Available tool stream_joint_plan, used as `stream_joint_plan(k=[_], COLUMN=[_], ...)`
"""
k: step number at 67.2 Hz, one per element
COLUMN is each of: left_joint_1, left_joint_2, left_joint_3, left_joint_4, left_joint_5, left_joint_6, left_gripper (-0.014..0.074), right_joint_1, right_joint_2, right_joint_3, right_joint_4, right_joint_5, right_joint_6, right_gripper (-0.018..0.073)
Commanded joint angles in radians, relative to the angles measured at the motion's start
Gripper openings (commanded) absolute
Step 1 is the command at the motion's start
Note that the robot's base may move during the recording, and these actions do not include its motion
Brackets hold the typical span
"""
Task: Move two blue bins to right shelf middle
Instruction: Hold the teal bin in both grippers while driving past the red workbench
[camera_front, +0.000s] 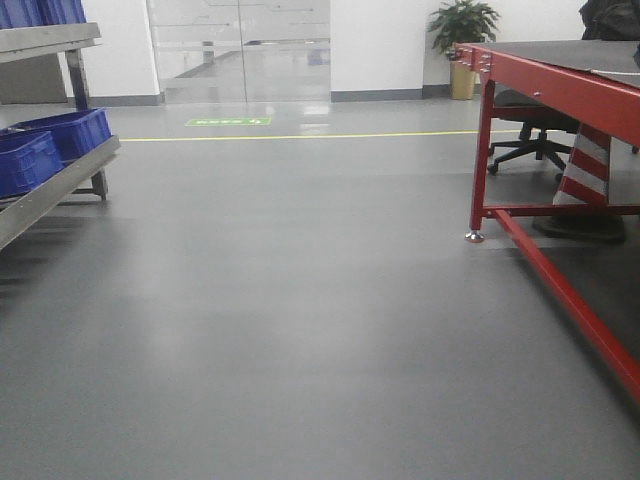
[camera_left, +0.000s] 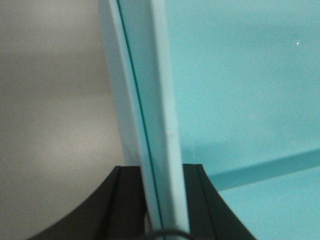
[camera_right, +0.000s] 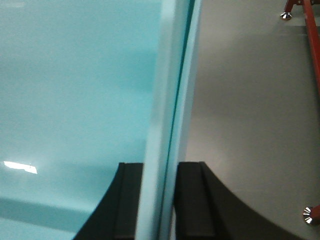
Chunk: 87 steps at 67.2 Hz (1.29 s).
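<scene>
Opposite walls of the blue bin (camera_left: 240, 75) are clamped at the rim, one by the left gripper (camera_left: 160, 172), one by the right gripper (camera_right: 161, 167), above the floor (camera_right: 250, 100). Plastic is judged stiff, light, slick.

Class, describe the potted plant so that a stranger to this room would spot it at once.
Look to the white back wall, right of the glass doors. Just past the far corner of the red table stands the potted plant: the only greenery in the room, leafy, in a tall yellowish pot.
</scene>
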Motion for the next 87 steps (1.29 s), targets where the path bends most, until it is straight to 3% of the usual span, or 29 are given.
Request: stream_joint_plan(k=[1, 87], left_joint_1=[-0.014, -0.014], left_joint_2=[-0.027, -0.027], left_joint_3=[-0.022, -0.022], left_joint_4=[-0.132, -0.130], left_joint_5=[-0.085, -0.089], left_joint_6=[0.027, 0.027], left_gripper=[-0.0111, -0.0111], right_joint_1=[0.007, 0.007], right_joint_2=[-0.010, -0.010], right_joint_3=[-0.015, -0.015], right_joint_4=[0.058, 0.058], right_joint_5=[-0.097, -0.097], right_joint_6=[-0.006, -0.006], right_gripper=[-0.0162, -0.0162])
